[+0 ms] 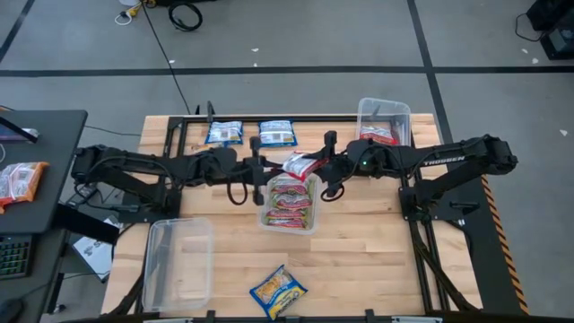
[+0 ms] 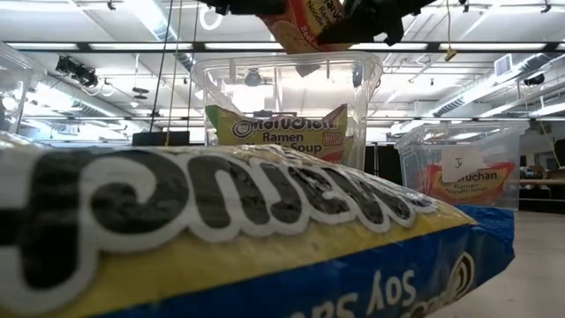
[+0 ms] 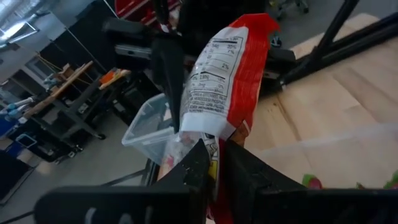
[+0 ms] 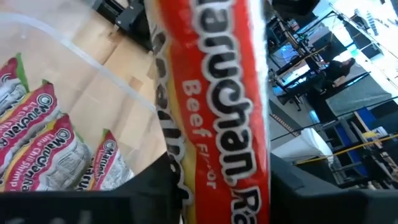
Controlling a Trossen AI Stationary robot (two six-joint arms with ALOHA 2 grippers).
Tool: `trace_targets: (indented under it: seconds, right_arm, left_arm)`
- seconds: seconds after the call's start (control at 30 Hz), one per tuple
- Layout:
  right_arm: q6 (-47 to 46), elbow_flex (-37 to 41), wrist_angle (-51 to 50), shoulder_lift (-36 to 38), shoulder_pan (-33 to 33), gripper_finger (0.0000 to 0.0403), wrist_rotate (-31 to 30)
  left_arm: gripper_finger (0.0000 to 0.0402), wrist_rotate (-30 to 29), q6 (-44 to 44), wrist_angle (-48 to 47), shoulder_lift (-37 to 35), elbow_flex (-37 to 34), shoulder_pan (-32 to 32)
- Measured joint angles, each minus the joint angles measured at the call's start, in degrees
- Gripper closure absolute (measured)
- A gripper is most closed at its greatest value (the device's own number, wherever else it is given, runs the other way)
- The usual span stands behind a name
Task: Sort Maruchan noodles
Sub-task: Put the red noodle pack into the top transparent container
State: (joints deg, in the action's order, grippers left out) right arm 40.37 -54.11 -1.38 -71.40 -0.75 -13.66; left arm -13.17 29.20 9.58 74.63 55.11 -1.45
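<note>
A red-and-white Maruchan beef packet [image 1: 300,165] hangs in the air over the clear tub [image 1: 289,203] at mid-table, which holds silvery green-pink packets [image 1: 289,206]. The left gripper [image 3: 214,163] is clenched on one end of it; the right gripper [image 1: 325,165] straddles the other end, though whether its fingers have clamped cannot be told. Two blue packets [image 1: 251,133] lie at the far edge, a yellow-and-blue packet [image 1: 278,292] near the front, beside an empty tub [image 1: 178,263].

At table centre a clear tub [image 1: 289,218] holds several ramen packets [image 1: 290,202]. Another packet [image 1: 300,165] hangs above its 12 o'clock rim between both grippers. An apparently empty tub [image 1: 178,263] sits at 8 o'clock.
</note>
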Motion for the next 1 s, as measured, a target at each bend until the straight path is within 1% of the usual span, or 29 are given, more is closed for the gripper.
trace_targets:
  seconds: [0.03, 0.13, 0.23, 0.4, 0.53, 0.6, 0.7, 0.77, 0.87, 0.93, 1.0]
  right_arm:
    - [-0.07, 0.00, 0.05, 0.02, -0.01, 0.0268, -0.02]
    - [-0.78, 0.00, 0.32, 0.09, -0.01, 0.0268, -0.29]
    - [-2.80, 0.00, 0.41, 0.02, 0.04, 0.0268, -2.02]
    - [-3.10, 0.00, -0.94, 1.00, -0.20, 0.0264, -6.69]
    - [-3.27, 0.00, -7.21, 3.90, -2.45, 0.0263, -12.05]
    - [-3.33, 0.00, -11.49, 5.52, -4.85, 0.0266, -16.68]
    - [-4.21, 0.00, -19.56, 7.45, -10.27, 0.0266, -23.16]
    - [-5.97, 0.00, -25.50, 8.14, -14.97, 0.0266, -24.36]
    - [-9.06, 0.00, -33.57, 8.30, -22.35, 0.0266, -24.36]
    - [-11.06, 0.00, -38.04, 8.14, -26.92, 0.0266, -24.50]
    - [-13.36, 0.00, -40.83, 8.07, -30.30, 0.0266, -26.17]
  left_arm:
    - [0.0359, -0.02, 0.01, 0.64, 0.00, 0.00, 0.00]
    - [0.0354, -0.17, -0.03, 1.55, -0.02, 0.00, 0.00]
    - [0.0333, -1.94, -0.06, 1.32, -0.02, 0.00, -0.01]
    - [0.0270, -11.08, -0.08, -3.79, -2.79, 0.02, -0.73]
    - [0.0217, -18.16, -3.73, -13.03, -7.27, -0.02, -1.27]
    - [0.0196, -20.26, -7.44, -19.02, -9.92, -0.02, -1.25]
    - [0.0177, -21.05, -14.25, -26.84, -13.14, 0.06, -0.90]
    - [0.0172, -21.20, -18.59, -31.56, -14.73, 0.00, -0.88]
    - [0.0171, -21.24, -22.53, -37.36, -16.09, 0.00, -1.01]
    - [0.0171, -21.16, -24.45, -39.31, -16.28, 0.00, -1.44]
    - [0.0171, -21.12, -25.65, -41.44, -16.26, 0.00, -1.80]
